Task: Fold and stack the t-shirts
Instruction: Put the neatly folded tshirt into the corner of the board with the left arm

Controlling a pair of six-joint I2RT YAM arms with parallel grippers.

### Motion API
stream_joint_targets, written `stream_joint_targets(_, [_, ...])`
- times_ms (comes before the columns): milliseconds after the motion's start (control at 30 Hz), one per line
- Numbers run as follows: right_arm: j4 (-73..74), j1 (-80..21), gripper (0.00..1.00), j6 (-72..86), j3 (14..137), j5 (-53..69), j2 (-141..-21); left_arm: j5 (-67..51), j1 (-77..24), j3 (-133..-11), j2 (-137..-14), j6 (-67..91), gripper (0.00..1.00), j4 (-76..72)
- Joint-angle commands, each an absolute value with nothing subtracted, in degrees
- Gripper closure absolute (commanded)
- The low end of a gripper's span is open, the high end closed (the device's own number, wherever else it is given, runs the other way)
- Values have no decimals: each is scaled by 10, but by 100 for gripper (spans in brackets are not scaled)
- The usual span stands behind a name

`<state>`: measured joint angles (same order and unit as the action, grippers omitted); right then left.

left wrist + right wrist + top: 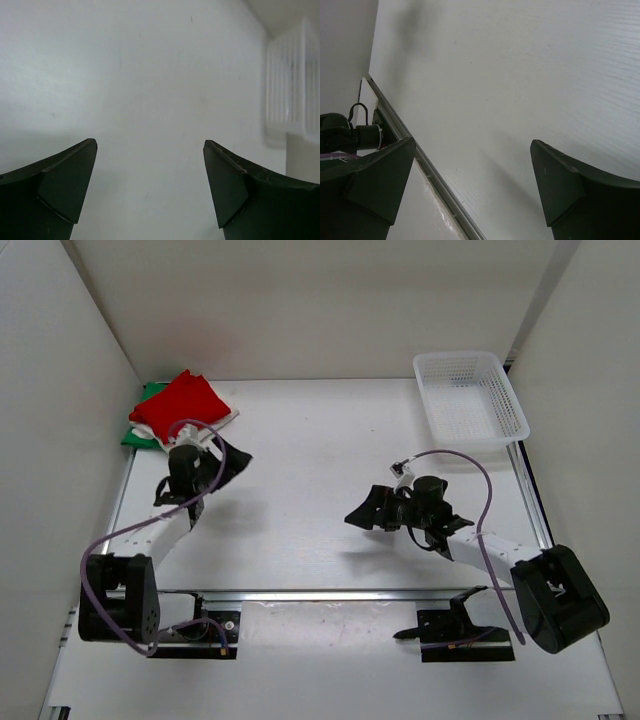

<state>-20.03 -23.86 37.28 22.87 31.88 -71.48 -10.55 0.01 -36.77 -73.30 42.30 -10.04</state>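
A stack of 3 t-shirts is seen at abt 10 o'clock on the table [320, 430], in the far left corner. The red t-shirt [183, 405] is laid on top, folded. A small bit of the white t-shirt [228, 417] is seen poking out under it on the right side. The green t-shirt [136, 432] is at the bottom, right on the table.

The left gripper [238, 458] is held just beside the stack, at abt 5 o'clock from it. The cloth isn't touched. Its fingers [65, 185] are spread wide apart & nothing is held. Only bare table is seen in the gap in the left wrist view. They are pointed twd 3 o'clock.

The right gripper [362, 508] is held low near the middle of the table, at abt 5 o'clock from the centre, well apart from the stack. Its fingers [560, 185] are spread wide too, w/ nothing in them. They are pointed twd 9 o'clock.

A white mesh basket [520, 420] is set at abt 1 o'clock, in the far right corner. It is also seen far off in the left wrist view.
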Motion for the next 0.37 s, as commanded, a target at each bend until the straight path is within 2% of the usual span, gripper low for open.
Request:
stream_joint_targets(0, [-224, -251, 0, 349, 210, 282, -684, -106, -53, -322, -674, 359, 1, -36])
stream_joint_targets(167, [-240, -243, 1, 341, 195, 300, -667, -127, -82, -266, -591, 358, 2, -10])
stream_joint_targets(333, [-251, -236, 1, 346, 184, 310, -656, -71, -145, -272, -559, 326, 2, 51])
